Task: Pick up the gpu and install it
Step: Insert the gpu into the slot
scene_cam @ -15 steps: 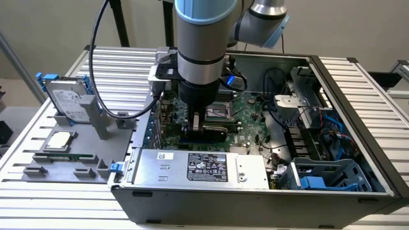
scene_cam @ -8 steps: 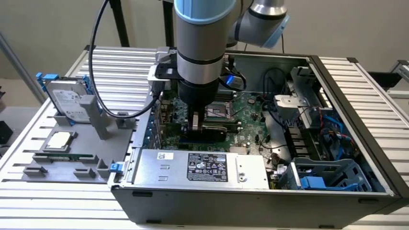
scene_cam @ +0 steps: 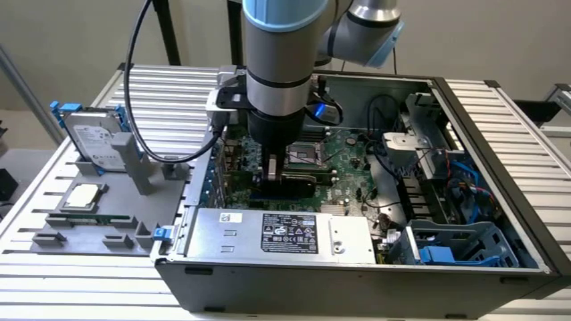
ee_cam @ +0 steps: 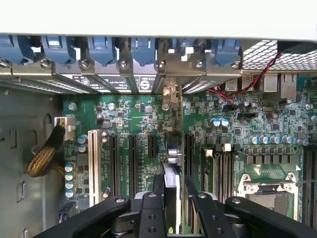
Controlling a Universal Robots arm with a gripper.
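One grip, closed: gripper [scene_cam: 282,175] clenched on the gpu [scene_cam: 308,182], deep inside the open computer case [scene_cam: 497,167], low over the green motherboard [scene_cam: 344,150]. No gap to cross — card directly under the wrist, pinched near its upper edge between the two black fingers [ee_cam: 159,191]. From the wrist view, seen as a thin edge only, standing upright, long axis parallel to the black expansion slots [ee_cam: 132,163] and pointing toward the rear wall with its blue clips [ee_cam: 101,49]. Far end of the card close to that wall. In line with the row of slots; already seated or only hanging above its slot — cannot tell.

Materials: matte black fingers with round screw holes, glossy green board crowded with small silver capacitors [ee_cam: 220,121], one long white slot [ee_cam: 92,161], a braided yellow cable [ee_cam: 44,156] at the side. Outside the case, on the exterior view's left, a silver hard drive [scene_cam: 93,144] upright in a grey stand.
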